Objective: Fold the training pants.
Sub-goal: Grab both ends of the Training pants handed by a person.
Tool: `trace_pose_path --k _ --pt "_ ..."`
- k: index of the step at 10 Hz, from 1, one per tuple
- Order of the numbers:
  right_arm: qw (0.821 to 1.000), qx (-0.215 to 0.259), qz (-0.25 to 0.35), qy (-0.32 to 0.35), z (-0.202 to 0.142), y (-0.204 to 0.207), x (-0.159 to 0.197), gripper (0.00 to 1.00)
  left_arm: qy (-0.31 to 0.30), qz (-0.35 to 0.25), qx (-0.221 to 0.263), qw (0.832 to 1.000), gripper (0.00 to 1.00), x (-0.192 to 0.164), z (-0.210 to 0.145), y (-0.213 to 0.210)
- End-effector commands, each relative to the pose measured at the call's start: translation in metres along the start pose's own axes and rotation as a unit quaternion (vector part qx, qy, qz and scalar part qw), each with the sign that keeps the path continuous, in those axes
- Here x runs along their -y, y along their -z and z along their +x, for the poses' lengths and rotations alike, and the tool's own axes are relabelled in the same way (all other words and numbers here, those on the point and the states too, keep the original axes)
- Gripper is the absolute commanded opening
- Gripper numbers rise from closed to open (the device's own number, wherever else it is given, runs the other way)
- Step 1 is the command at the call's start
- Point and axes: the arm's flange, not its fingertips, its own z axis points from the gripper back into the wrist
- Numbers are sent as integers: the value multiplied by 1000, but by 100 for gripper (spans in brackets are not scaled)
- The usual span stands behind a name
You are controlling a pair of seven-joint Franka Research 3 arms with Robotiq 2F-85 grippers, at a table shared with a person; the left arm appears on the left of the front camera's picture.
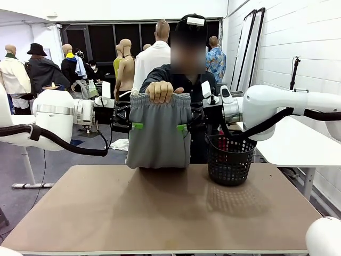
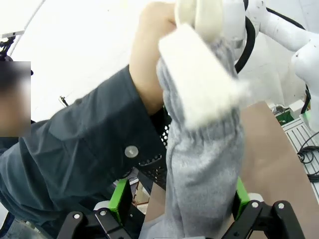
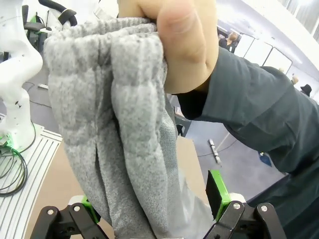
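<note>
A person across the table holds the light grey training pants up by the waistband in one hand, so the legs hang down to the tabletop. My left gripper stands open at the pants' left edge and my right gripper open at their right edge. In the left wrist view the training pants hang between the green pads of my left gripper. The right wrist view has the training pants draped between the fingers of my right gripper, under the person's hand.
A black mesh basket stands on the brown table at the right, close to my right arm. A white table sits further right. The person stands right behind the pants at the far edge.
</note>
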Motion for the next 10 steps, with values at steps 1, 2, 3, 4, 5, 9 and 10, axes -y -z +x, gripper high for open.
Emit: trace_pose_path --k 1,2,3,4,5,9,10 --pt "1000 -4 -10 12 3 6 6 100 11 7 31 999 100 -1 7 3" --pt "1000 -2 -12 15 2 6 7 100 8 2 29 1000 100 -2 8 4" --pt "1000 4 0 29 3 6 8 100 3 -1 32 999 100 -2 7 5" --pt "999 6 -4 34 3 6 9 88 -5 -4 33 999 80 -2 5 6" --pt "999 8 -4 41 3 5 9 69 -10 -10 35 999 60 -3 5 7" --pt "998 11 -2 58 4 3 11 0 -33 -25 46 998 0 -5 5 12" --pt "998 10 -1 63 3 4 12 0 -41 -26 43 998 0 -7 4 12"
